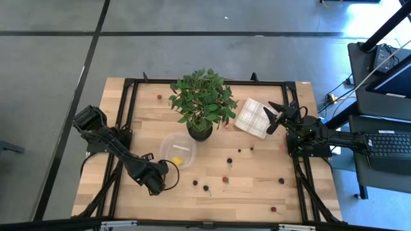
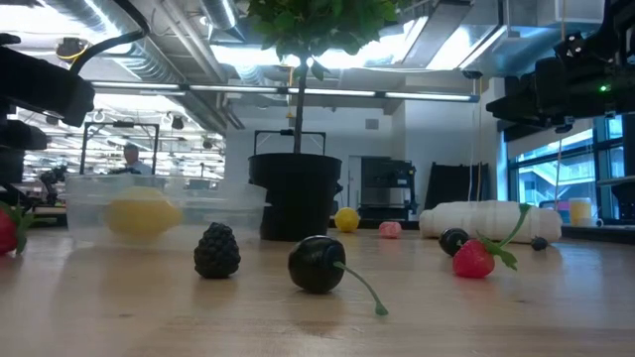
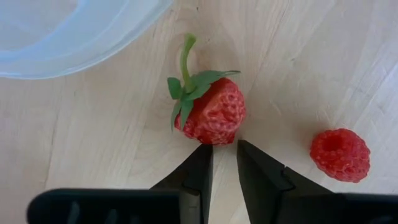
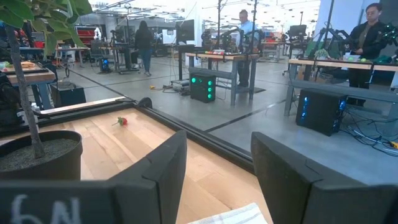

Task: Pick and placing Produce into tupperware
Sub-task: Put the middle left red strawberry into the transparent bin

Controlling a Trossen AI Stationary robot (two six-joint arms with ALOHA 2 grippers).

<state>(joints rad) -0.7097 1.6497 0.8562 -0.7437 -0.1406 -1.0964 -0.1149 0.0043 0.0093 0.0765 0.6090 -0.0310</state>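
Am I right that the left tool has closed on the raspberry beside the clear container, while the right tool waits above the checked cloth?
Not quite. The left tool is closed at the strawberry, not the raspberry, which lies off to one side; the left wrist view shows this. The clear container is close by, and the right tool does wait above the checked cloth.

Open light-wood desk (image 1: 257,186) along the near edge, dotted only with small scattered red and dark berries (image 1: 205,187). Mid-desk blocked by tall leafy green potted plant (image 1: 201,102), with shallow clear plastic container (image 1: 178,150) just beside and folded white checked cloth (image 1: 252,117) nearby.
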